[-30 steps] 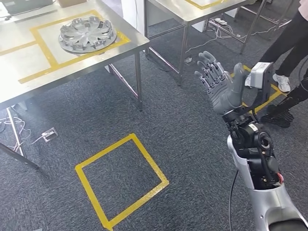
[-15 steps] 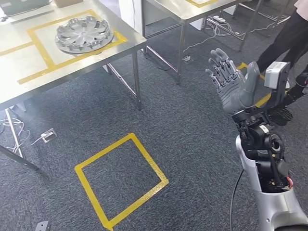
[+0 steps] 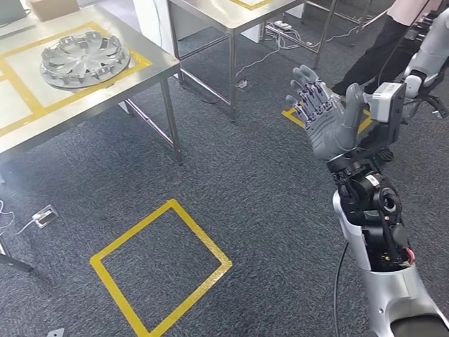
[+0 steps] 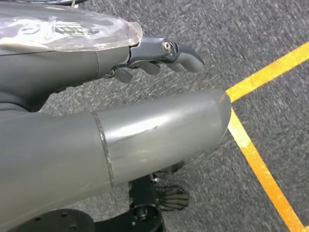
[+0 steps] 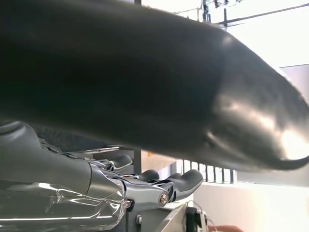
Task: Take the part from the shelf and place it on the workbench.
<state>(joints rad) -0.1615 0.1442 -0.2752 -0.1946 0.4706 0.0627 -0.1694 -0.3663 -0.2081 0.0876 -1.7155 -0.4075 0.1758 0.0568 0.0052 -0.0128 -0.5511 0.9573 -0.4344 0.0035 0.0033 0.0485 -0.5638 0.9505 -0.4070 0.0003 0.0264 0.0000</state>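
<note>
A silver hubcap-like part (image 3: 85, 58) lies flat inside yellow tape lines on a steel workbench (image 3: 153, 67) at the upper left of the head view. My right hand (image 3: 328, 119) is raised at mid right, well away from the part, fingers spread and holding nothing. Its thumb (image 5: 204, 96) and fingers (image 5: 175, 183) loom close in the right wrist view, with nothing between them. My left hand (image 4: 127, 121) hangs low over grey carpet, fingers (image 4: 175, 53) nearly straight and holding nothing.
A yellow tape square (image 3: 158, 270) marks the carpet below the workbench. A second steel table (image 3: 233, 14) stands behind. A person's dark legs (image 3: 381, 53) and another silver robot arm (image 3: 431, 53) are at the upper right. Cables (image 3: 275, 35) trail under the tables.
The whole head view has shifted: workbench, part and floor square slid to the left, so the camera turned right. My right hand stays raised and spread, holding nothing.
</note>
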